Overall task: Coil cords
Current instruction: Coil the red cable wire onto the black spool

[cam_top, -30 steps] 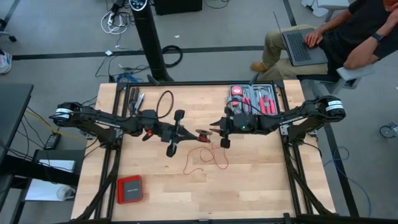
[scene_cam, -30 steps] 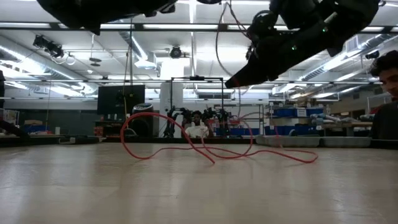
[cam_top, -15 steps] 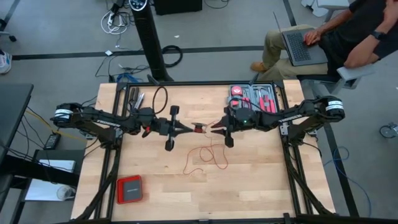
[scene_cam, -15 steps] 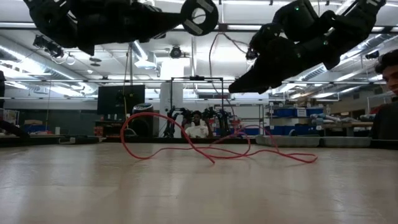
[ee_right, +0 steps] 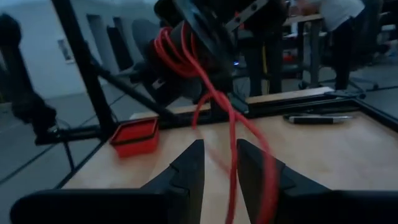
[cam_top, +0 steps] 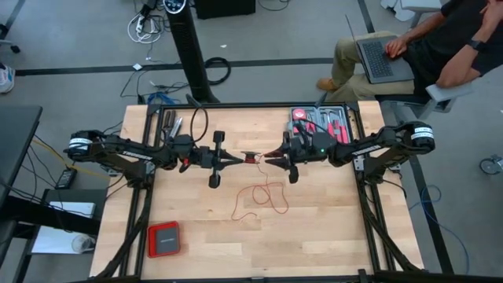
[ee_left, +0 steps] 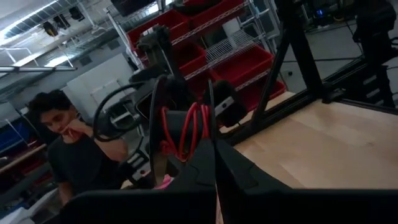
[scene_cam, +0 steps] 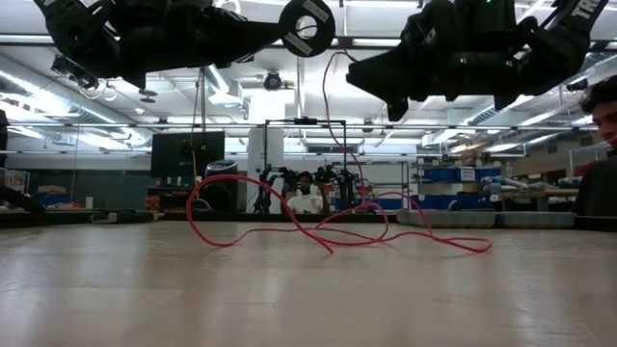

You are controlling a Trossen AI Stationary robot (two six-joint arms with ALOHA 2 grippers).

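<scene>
The thin red cord is partly wound on a small black spool held at the fingertips of my left gripper point(cam_top: 240, 159), which is shut and points level toward the table's right, well above the tabletop. From the spool point(ee_right: 177, 46) a strand point(scene_cam: 326, 116) drops to the cord's loose loops point(cam_top: 263, 196) lying on the table's middle. My right gripper point(cam_top: 269, 159) faces it tip to tip, level and open. The strand point(ee_right: 234, 155) runs down through the gap between its fingers; whether it touches them, I cannot tell. My left gripper carries several turns of the cord point(ee_left: 186, 127) wound on a black spool at the tips of its two shut fingers. The fingers point level toward the table's right. Whether a cord end is pinched between them is hidden by the turns. The spool is lifted clear; a slack strand hangs from it.
A grey tool tray point(cam_top: 350, 118) with red-handled tools stands at the far right. A flat red box point(cam_top: 164, 238) lies near the front left. Pens and a black cable loop point(cam_top: 196, 126) lie at the far left. A person with a laptop sits beyond the far right corner.
My left gripper has shifted a little toward the table's far edge and my right has risen, and they have come tip to tip. My right gripper has tipped up from slanting downward to level and rolled. My left gripper has straightened to point at it, carrying the spool. The loops on the table have barely shifted.
</scene>
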